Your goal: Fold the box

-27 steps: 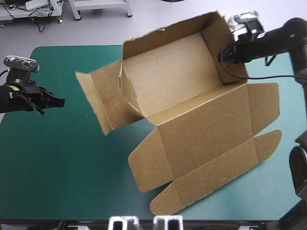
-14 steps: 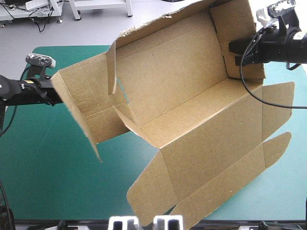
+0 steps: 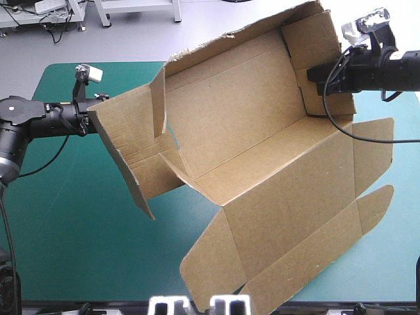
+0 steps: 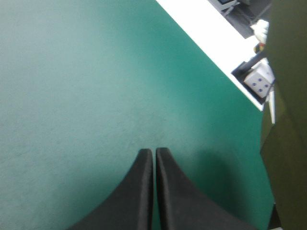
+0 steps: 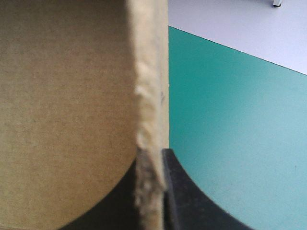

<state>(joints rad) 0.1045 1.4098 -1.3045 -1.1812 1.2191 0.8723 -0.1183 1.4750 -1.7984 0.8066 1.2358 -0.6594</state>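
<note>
The box (image 3: 262, 131) is showing as one cut sheet of brown corrugated board, matte and faintly ribbed, with creased fold lines and a ragged upper rim. It is sitting over the middle and right of the surface, its long back wall and two end walls raised into an open tray and rising past the far edge. Its lid panel (image 3: 295, 197) is spreading flat toward the near right corner and ending in rounded tuck flaps; how much of it is resting on the surface cannot be told. The right gripper (image 5: 153, 153) is pinching the right end wall, its black fingers (image 5: 192, 201) pressing together on the board's pale, frayed cut edge. The left gripper (image 4: 154, 152) is hovering by the box's spread left flap, its curved, smooth fingers meeting in a pointed arch with nothing between them. The teal-green cover (image 3: 79, 216) is lying smooth and bare along the left edge, and a pale grey floor (image 3: 197, 20) is showing beyond the far edge. There is one box, two grippers and four fingers.
</note>
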